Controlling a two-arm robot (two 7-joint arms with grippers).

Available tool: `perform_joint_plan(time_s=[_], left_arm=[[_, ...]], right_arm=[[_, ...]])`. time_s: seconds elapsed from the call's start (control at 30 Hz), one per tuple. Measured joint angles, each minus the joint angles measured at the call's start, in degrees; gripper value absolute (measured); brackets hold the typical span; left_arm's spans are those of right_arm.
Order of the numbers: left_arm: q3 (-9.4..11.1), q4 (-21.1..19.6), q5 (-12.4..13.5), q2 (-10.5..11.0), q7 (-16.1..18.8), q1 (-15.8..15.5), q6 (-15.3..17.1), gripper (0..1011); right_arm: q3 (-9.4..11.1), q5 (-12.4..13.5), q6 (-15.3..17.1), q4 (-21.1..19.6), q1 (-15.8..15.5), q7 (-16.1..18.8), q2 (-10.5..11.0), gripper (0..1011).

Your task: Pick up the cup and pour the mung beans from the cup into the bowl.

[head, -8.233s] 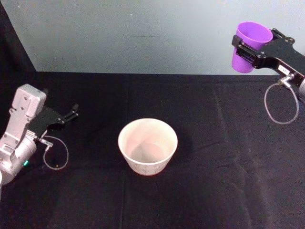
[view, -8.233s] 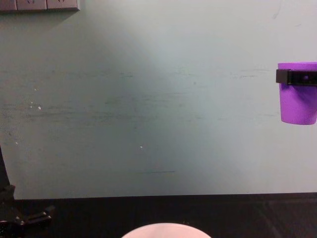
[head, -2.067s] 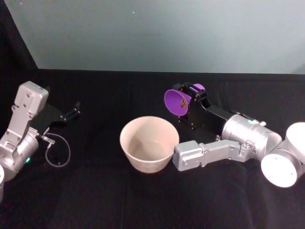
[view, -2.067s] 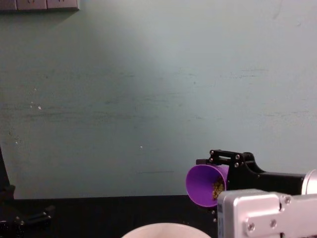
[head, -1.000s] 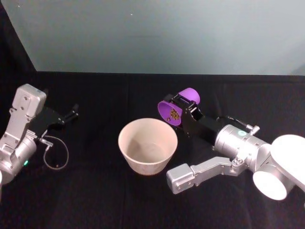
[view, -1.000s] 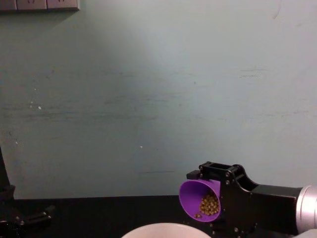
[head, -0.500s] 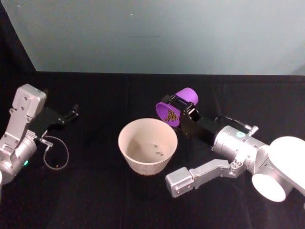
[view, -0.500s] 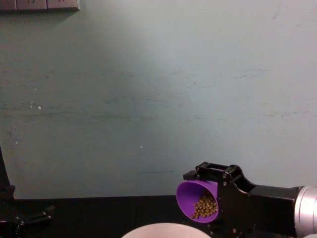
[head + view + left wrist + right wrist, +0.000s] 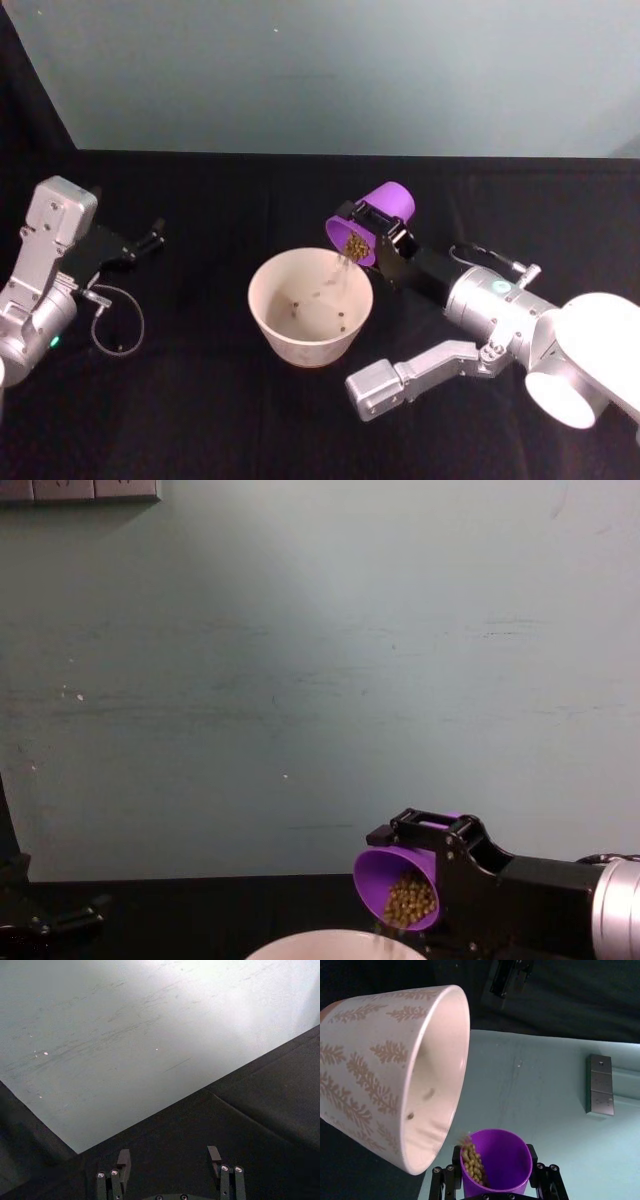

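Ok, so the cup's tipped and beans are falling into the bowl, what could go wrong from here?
1. The cup in the right gripper pours over the right rim of the bowl, not its middle; beans may clip the rim and scatter on the black cloth.
2. Most beans sit piled at the cup's lip; a faster tilt could dump them at once and some may bounce out.
The left gripper is parked open at the far left, no risk.
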Motion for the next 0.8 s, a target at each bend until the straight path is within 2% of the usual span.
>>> perform_joint_plan(time_s=[0.8], left_arm=[[0.0, 0.0, 0.0, 0.0, 0.0, 0.0, 0.0, 1000]], right_arm=[[-1.9, -4.0, 2.0, 0.2, 0.5, -2.2, 0.2, 736]])
